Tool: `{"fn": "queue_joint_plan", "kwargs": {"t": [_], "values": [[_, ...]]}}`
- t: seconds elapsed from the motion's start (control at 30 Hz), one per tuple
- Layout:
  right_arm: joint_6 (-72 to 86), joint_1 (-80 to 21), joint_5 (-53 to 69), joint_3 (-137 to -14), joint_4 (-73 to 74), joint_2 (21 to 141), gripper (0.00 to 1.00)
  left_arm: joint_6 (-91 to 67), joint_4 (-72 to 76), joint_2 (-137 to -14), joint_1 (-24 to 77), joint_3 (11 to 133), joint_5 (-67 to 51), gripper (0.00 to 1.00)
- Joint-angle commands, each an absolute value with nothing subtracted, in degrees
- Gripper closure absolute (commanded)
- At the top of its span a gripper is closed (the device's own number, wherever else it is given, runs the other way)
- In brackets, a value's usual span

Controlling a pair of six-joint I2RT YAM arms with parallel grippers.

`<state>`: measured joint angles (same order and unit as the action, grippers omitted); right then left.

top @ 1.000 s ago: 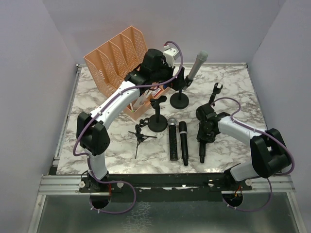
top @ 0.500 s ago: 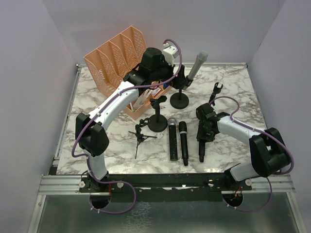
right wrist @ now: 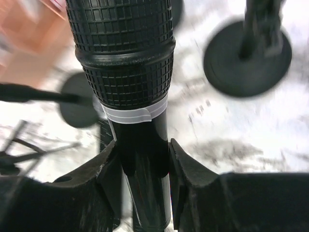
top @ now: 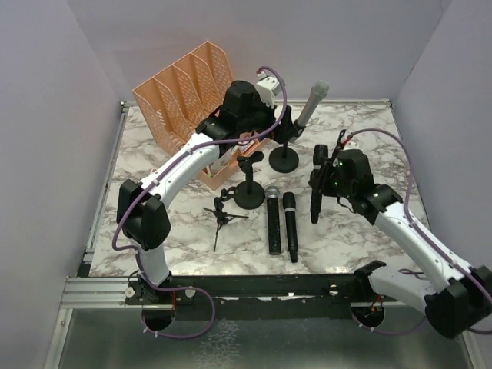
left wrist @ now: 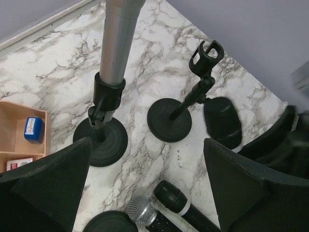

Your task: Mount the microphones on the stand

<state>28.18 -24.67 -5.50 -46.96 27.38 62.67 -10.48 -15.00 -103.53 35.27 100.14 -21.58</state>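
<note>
A silver-grey microphone (top: 310,102) stands clipped in the back stand (top: 283,158); it also shows in the left wrist view (left wrist: 116,43). My right gripper (top: 321,183) is shut on a black microphone (top: 315,194), held off the table, head up in the right wrist view (right wrist: 126,63). A silver-grille microphone (top: 272,220) and a black microphone (top: 290,226) lie side by side on the table. My left gripper (top: 281,124) is open and empty above the back stand, with its fingers (left wrist: 53,179) wide apart. An empty stand clip (left wrist: 206,52) is to the right.
An orange file rack (top: 178,88) stands at the back left, with a box (left wrist: 33,129) in a tray beside it. Another empty round-base stand (top: 248,191) and a small open tripod (top: 223,214) are at centre left. The marble table (top: 369,138) ends at a metal rail in front.
My right arm has lifted the black microphone off the table and swung it up and back towards the empty stand. My left arm has barely moved.
</note>
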Motion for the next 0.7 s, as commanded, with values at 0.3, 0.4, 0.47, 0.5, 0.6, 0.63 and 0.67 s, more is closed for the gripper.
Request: {"fn": "queue_joint_plan", "kwargs": {"t": [0.3,0.4,0.47,0.5,0.6,0.63,0.67], "values": [[12.02,-24.53,-33.39,-65.65,7.7,58.07,0.99,-13.4,2.53,-101.09,38.67,93.34,-19.78,0.08],[6.56,-23.76,-41.38,-68.8,1.64,62.05,0.99,-13.53,3.25,-104.41,41.3,95.71,-19.27,0.08],[4.14,-22.27,-43.84,-70.18,-2.89,64.15,0.99,-13.77,3.87,-106.68,43.33,97.54,-17.71,0.08],[3.6,-21.49,-44.59,-70.82,-4.29,64.96,0.99,-13.76,4.56,-107.64,44.35,98.11,-16.78,0.08],[3.96,-17.97,-44.84,-72.11,-7.43,67.09,0.99,-13.0,7.64,-110.81,47.08,99.16,-15.5,0.08],[4.82,-16.51,-44.07,-72.56,-7.53,67.79,0.99,-12.53,8.27,-112.12,47.75,100.22,-15.68,0.08],[5.71,-15.16,-43.02,-72.81,-7.71,68.23,0.99,-12.25,8.99,-113.34,48.39,100.99,-15.39,0.09]]}}
